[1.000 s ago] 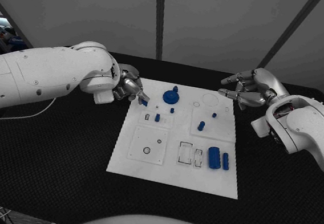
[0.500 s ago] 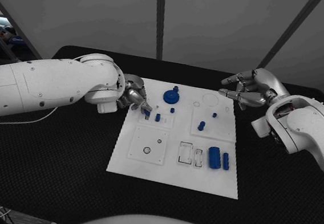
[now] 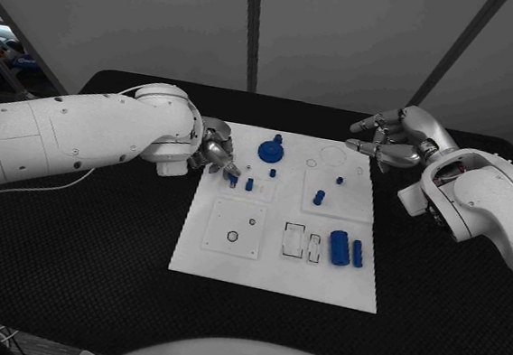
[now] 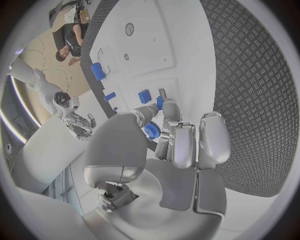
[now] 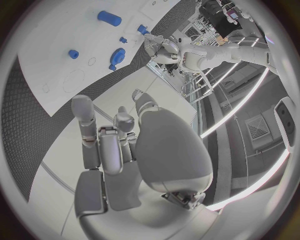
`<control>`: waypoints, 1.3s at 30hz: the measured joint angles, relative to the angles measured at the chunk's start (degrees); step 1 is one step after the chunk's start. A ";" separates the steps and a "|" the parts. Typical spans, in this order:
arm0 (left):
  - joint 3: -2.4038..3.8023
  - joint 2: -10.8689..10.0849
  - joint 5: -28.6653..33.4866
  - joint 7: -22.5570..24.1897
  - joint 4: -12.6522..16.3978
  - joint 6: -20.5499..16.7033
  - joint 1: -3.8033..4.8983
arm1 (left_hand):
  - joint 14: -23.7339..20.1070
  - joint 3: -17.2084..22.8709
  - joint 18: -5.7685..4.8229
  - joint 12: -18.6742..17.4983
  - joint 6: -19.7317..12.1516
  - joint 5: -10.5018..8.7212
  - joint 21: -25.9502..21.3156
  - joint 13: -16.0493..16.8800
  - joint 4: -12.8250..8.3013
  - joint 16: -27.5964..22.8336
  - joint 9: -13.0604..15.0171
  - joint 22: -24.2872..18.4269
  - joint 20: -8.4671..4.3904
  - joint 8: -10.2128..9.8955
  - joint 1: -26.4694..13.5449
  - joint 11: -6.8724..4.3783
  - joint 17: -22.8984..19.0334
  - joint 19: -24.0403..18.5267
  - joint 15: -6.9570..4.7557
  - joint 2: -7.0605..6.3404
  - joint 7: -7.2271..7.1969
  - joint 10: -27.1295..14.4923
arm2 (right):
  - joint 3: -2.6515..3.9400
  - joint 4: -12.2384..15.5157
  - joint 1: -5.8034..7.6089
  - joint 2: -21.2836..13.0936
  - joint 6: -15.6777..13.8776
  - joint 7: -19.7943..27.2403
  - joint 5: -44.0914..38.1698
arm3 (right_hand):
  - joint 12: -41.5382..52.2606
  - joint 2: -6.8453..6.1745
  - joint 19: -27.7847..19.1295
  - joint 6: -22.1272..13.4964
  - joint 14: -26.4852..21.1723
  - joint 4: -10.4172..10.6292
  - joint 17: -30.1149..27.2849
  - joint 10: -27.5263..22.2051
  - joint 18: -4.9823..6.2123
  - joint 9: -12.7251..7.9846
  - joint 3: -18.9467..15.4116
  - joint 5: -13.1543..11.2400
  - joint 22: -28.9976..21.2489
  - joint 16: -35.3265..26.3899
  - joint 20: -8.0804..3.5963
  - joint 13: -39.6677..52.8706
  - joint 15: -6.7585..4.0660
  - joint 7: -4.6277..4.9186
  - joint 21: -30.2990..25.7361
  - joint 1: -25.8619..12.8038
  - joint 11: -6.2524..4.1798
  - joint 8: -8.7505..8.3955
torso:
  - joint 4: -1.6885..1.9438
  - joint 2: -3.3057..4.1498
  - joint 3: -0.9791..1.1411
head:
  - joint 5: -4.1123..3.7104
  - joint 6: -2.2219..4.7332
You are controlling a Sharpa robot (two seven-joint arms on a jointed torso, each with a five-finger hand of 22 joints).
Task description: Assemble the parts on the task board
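Left hand [image 3: 215, 155] at task board [image 3: 271, 271] far-left edge, fingers curled in close, tips pinching small blue part [image 3: 233, 171] just over board's upper-left area; same in left wrist view: hand [image 4: 172, 145], fingertips [image 4: 164, 107] bunched around blue piece [image 4: 159, 102], second blue peg [image 4: 144, 96] just beside on white plate. Right hand [image 3: 387, 142] off board's far-right corner, above black table [image 3: 88, 242], fingers part-spread, loosely bent, nothing held; right wrist view hand [image 5: 112, 145] confirms empty, fingers apart. On board: round blue knob part [image 3: 270, 152] near far edge centre, small pegs [image 3: 271, 174] beside it, upright blue peg [image 3: 318, 199] in right-hand panel, tiny stud [image 3: 340, 182] near far right; two blue cylinders [image 3: 346, 249] lying side by side, near right edge, touching or nearly so. Rectangular slots [image 3: 293, 241] left of cylinders, round hole [image 3: 232, 238] in lower-left panel. Open room: near edge of board bare, table wide open near and both sides; crowded only at far-left where left arm overhangs edge. Vs 1 s ago: left hand shifted only slightly, now over upper-left panel w/ part; forearm pose much the same. Right hand unchanged. Cylinders, knob, pegs same spots.
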 measured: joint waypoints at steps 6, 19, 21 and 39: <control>0.02 0.07 -0.47 0.05 -0.12 0.45 0.01 | 0.00 0.09 0.00 0.00 0.00 0.00 0.00 0.00 -0.09 0.00 0.01 0.00 0.00 0.00 -0.22 -0.02 0.00 0.00 0.00 -0.22 0.00 0.02 | 0.00 0.00 0.00 0.01 0.02 0.00 0.00 | 0.00 0.00 0.00 0.00 0.00 0.00 0.00 0.00 0.00 0.00 0.00 0.00 0.00 0.00 0.00 0.00 0.00 0.00 0.00 0.00 0.00 0.00 | 0.00 -0.02 0.02 | -0.04 -0.23; 0.02 -0.26 -0.80 0.17 0.37 1.50 -0.04 | 0.00 0.29 0.01 0.00 0.00 0.03 0.23 0.46 0.01 0.00 0.35 -0.01 -0.21 0.72 -0.21 0.18 0.00 0.21 0.00 -0.21 0.00 0.23 | 0.00 -0.09 0.00 0.06 0.05 0.02 0.00 | 0.00 0.00 0.00 0.00 0.00 0.00 -0.01 0.00 0.00 0.00 0.00 0.23 0.00 0.00 0.00 0.01 0.00 0.00 0.00 0.00 0.00 0.00 | 0.06 -0.08 -0.01 | 0.04 -0.25; 0.02 -0.29 -0.83 0.19 0.42 1.57 -0.04 | 0.00 0.29 0.01 0.00 0.00 0.27 0.23 0.46 0.01 0.00 0.35 -0.01 -0.21 0.73 -0.21 0.18 0.00 0.21 0.00 -0.21 0.00 0.23 | 0.00 -0.11 0.00 0.07 0.06 0.02 0.00 | 0.00 0.00 0.00 0.00 0.00 0.00 -0.01 0.00 0.00 0.00 0.00 0.23 0.00 0.00 0.00 0.01 0.00 0.00 0.00 0.00 0.00 0.00 | 0.07 -0.08 -0.01 | 0.04 -0.23; 0.00 -0.56 -0.94 0.46 0.67 2.55 -0.10 | 0.22 1.10 0.00 0.00 0.00 0.28 0.45 0.63 -0.48 0.00 0.74 -0.01 -0.41 1.31 -0.67 0.38 0.00 0.41 -0.18 -0.67 0.00 0.45 | 0.00 -0.24 -0.02 0.18 0.12 0.05 0.00 | 0.00 0.00 0.00 0.00 0.00 0.00 -0.02 0.00 0.00 0.01 0.00 0.22 0.01 0.00 0.00 0.01 0.00 0.00 0.00 0.00 0.00 0.00 | 0.08 -0.07 0.01 | 0.24 -0.31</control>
